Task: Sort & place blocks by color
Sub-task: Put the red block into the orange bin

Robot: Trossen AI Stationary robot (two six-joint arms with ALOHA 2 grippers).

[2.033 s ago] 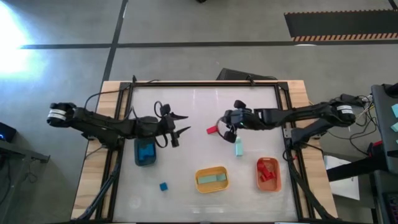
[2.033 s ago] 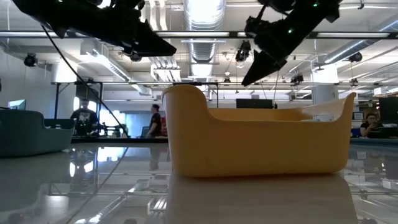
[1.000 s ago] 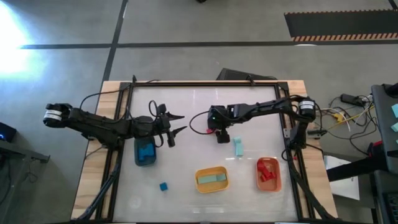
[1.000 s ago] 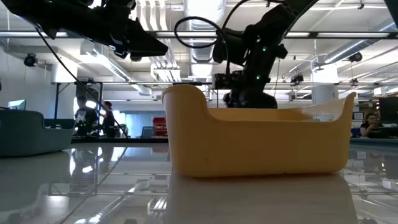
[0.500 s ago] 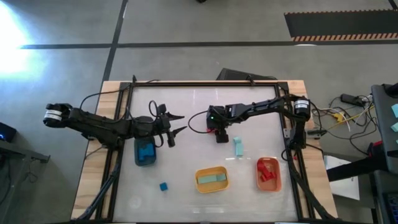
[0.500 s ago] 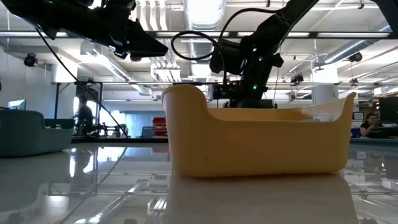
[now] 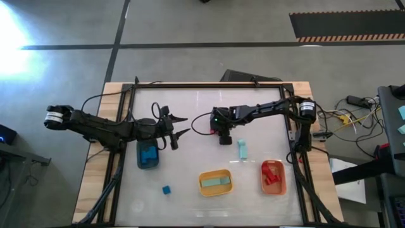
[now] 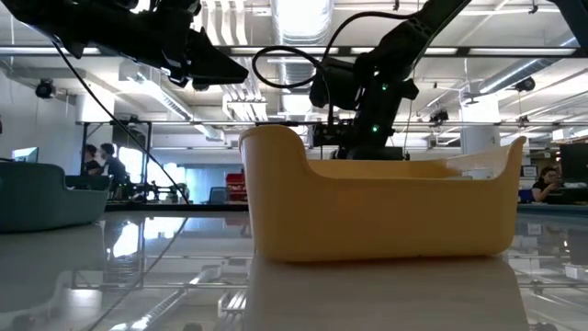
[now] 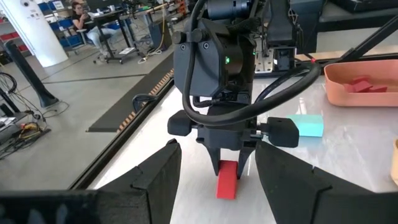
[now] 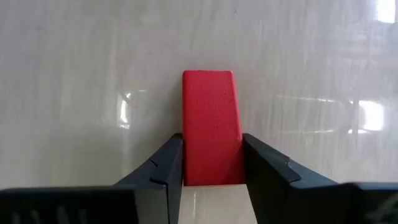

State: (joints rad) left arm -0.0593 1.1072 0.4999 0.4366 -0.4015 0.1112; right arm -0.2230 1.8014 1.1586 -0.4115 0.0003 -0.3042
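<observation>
A red bar block [image 10: 210,106] lies flat on the white table near its middle, and my right gripper [image 7: 223,137] stands over it, shut on it; the left wrist view shows that gripper [image 9: 227,163] on the block [image 9: 226,185]. My left gripper [image 7: 179,131] hovers open to the right of the blue bin [image 7: 148,156], pointing at the right gripper. A mint block [image 7: 242,149] lies loose right of the red one. A blue cube [image 7: 166,189] lies loose near the table's near edge. My right gripper pinches the red bar between its two fingers [image 10: 163,169], one on each long side, at one end of the bar [image 10: 210,163]. The fingers come from above, pointing down, and lie across the bar. The bar rests flat on the table.
Three bins stand toward the near edge: the blue bin with blue blocks, a yellow bin [image 7: 216,183] with mint blocks, an orange bin [image 7: 273,177] with red blocks. In the low view the yellow bin [image 8: 377,207] hides the table behind it. A black frame [image 7: 209,85] rims the table.
Earlier my right gripper swung toward the table's left, turned to point down and dropped over the red block. In the last half second it has shut on the block, and the block has not moved.
</observation>
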